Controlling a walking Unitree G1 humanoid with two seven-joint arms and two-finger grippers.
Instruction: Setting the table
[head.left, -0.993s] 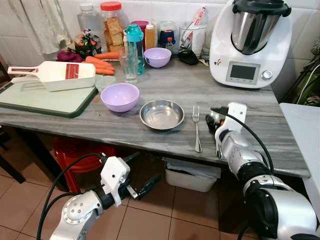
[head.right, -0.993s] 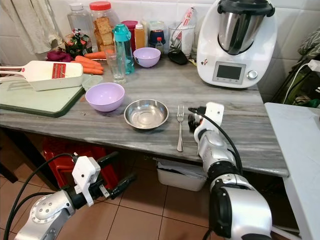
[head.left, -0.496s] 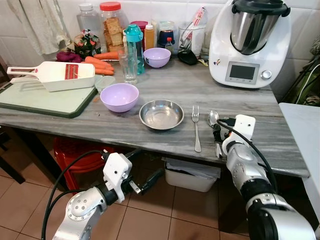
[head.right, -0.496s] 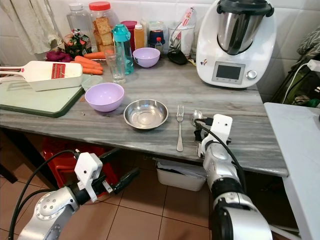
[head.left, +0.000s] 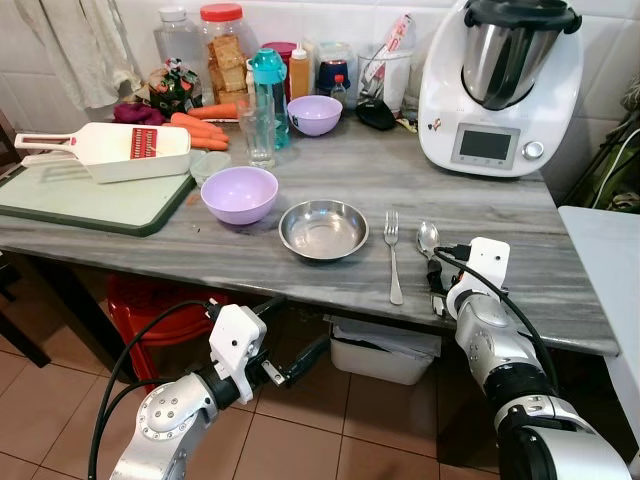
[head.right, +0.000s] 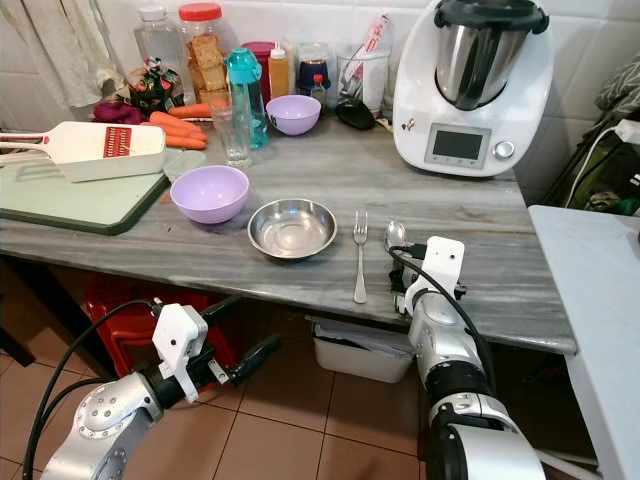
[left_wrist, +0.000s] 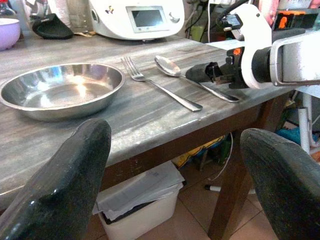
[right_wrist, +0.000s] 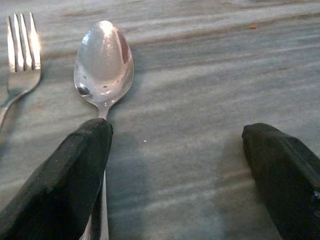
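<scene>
A steel bowl (head.left: 323, 228) sits on the grey marble table (head.left: 300, 265), with a fork (head.left: 393, 255) to its right and a spoon (head.left: 428, 238) beside the fork. Both handles point at the front edge. My right gripper (head.left: 436, 280) hovers low over the spoon's handle, open; in the right wrist view one of its fingers (right_wrist: 75, 170) lies above the handle, the other well off to the side, and the spoon (right_wrist: 103, 57) rests free on the table. My left gripper (head.left: 290, 350) is held open in front of the table's front edge.
A purple bowl (head.left: 240, 193) stands left of the steel bowl, beside a green cutting board (head.left: 90, 200) carrying a white slicer (head.left: 110, 150). Jars, a glass (head.left: 257, 128), carrots and a smaller purple bowl (head.left: 315, 113) line the back. A white food processor (head.left: 497, 85) stands back right.
My right gripper has drawn back toward the table's front edge, uncovering the spoon's bowl beside the fork. The left arm has shifted slightly in front of the table.
</scene>
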